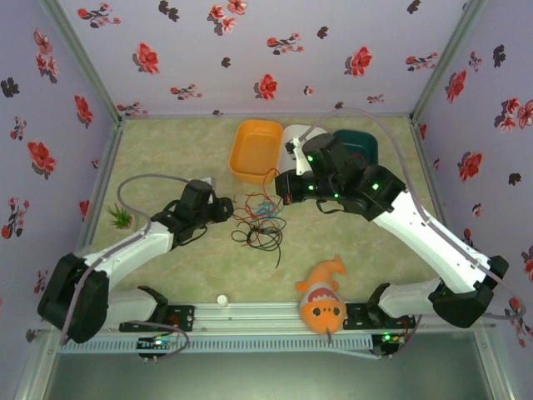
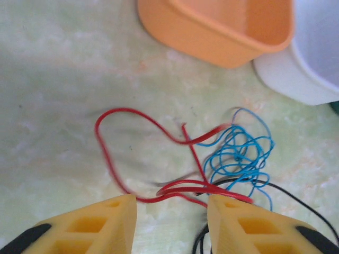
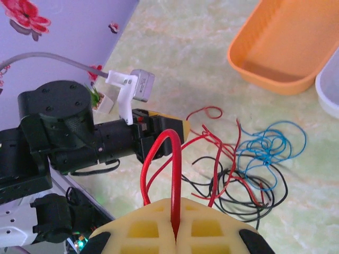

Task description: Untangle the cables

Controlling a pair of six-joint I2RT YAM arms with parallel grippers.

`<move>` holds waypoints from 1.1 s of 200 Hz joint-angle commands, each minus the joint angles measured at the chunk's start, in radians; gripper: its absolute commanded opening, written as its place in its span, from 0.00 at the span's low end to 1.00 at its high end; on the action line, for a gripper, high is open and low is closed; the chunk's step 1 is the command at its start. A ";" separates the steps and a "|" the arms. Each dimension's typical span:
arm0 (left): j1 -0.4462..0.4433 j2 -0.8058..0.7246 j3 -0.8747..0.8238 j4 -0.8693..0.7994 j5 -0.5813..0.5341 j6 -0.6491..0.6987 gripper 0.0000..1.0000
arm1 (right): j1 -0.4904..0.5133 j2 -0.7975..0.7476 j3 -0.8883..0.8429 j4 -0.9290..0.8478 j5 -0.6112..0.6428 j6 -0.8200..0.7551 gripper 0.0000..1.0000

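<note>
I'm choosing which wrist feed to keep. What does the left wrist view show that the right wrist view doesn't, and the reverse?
Left wrist, not right: the left hand with its fingers apart, strands of the red cable crossing the gap. Right wrist, not left: the right hand shut on a red loop, the left arm, a plant by the wall. Both: the red cable, blue cable, black cable, orange tray, white tray.

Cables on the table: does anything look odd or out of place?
Yes. The red, blue and black cables lie tangled in one heap before the orange tray, and the right gripper pinches a red loop.
</note>
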 commanded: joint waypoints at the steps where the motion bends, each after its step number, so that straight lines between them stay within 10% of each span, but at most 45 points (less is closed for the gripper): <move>1: 0.004 -0.068 0.005 -0.043 -0.038 0.044 0.48 | 0.007 -0.007 0.065 -0.033 0.021 -0.069 0.00; 48: 0.004 -0.211 0.022 -0.043 -0.039 0.120 0.76 | 0.007 0.043 0.235 -0.109 0.055 -0.135 0.00; 135: 0.003 -0.257 0.083 -0.079 -0.011 0.207 0.99 | -0.120 0.083 0.316 -0.193 0.364 -0.179 0.00; 220: 0.004 -0.238 0.050 0.003 -0.015 0.200 1.00 | -0.517 0.065 -0.183 0.499 0.479 -0.295 0.00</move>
